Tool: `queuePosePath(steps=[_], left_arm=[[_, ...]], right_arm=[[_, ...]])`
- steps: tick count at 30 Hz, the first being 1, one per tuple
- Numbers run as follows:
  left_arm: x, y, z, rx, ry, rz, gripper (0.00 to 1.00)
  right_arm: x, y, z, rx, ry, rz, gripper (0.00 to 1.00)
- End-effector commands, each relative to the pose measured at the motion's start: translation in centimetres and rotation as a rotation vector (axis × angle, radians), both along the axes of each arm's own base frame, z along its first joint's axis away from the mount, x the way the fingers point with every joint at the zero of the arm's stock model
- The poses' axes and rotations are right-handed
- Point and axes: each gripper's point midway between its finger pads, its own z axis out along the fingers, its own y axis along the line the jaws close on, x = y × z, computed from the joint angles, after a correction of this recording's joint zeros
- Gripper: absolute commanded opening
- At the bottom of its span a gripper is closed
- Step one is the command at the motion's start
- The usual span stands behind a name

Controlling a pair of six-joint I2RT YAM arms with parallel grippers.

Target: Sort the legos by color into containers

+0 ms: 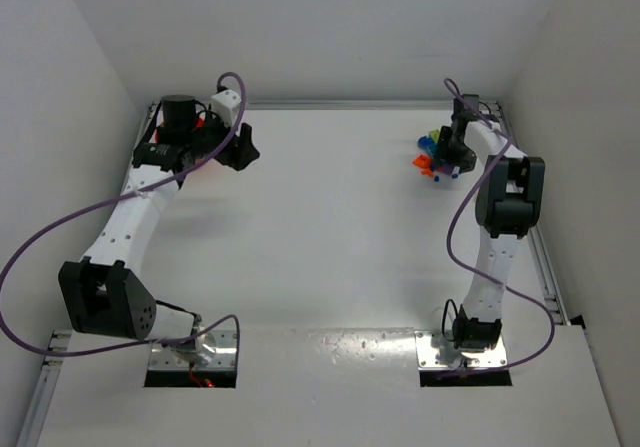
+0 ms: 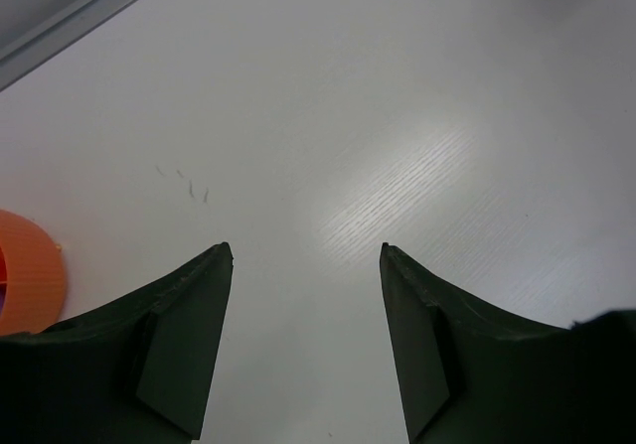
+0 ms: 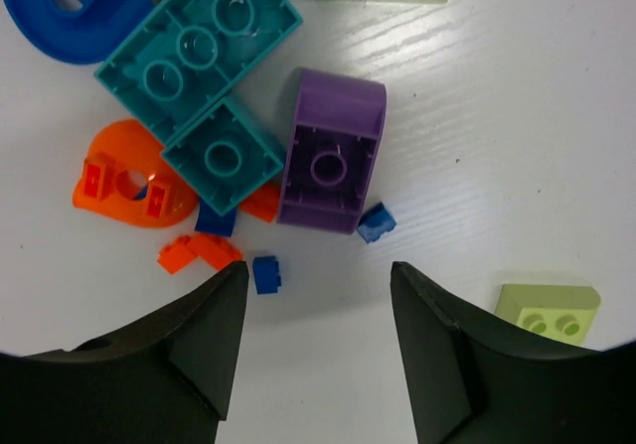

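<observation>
pose: your right gripper (image 3: 318, 270) hangs over the legos (image 3: 204, 62) at the desk's (image 3: 527, 116) far right, jaws apart | legos: glossy studded plastic, purple brick (image 3: 331, 156) round-topped | your left gripper (image 2: 306, 253): far left, jaws apart, beside the round orange bowl (image 2: 35, 270)

A white, wood-grained table (image 1: 330, 247) sits boxed in by plain white walls (image 1: 330, 27), a metal rail (image 1: 340, 105) lining its far edge; faint scuff marks (image 2: 189, 186) fleck its surface.

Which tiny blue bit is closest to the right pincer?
The lone blue bit by the right pincer; the other two lie higher, beside the purple brick and the small teal brick.
</observation>
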Motion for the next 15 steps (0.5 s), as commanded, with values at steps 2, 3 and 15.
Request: queuePosePath(steps=[2, 3, 15], left_arm=[[0.6, -0.6, 0.0, -0.014, -0.011, -0.014, 0.67], [0.6, -0.6, 0.0, -0.014, -0.011, -0.014, 0.67], [0.8, -0.8, -0.9, -0.029, 0.019, -0.014, 0.67]], right_arm=[[1.7, -0.8, 0.4, -0.009, -0.038, -0.028, 0.60], [1.8, -0.8, 0.7, -0.009, -0.039, -0.028, 0.60], [3.0, -1.6, -0.3, 0.003, -0.039, -0.051, 0.60]])
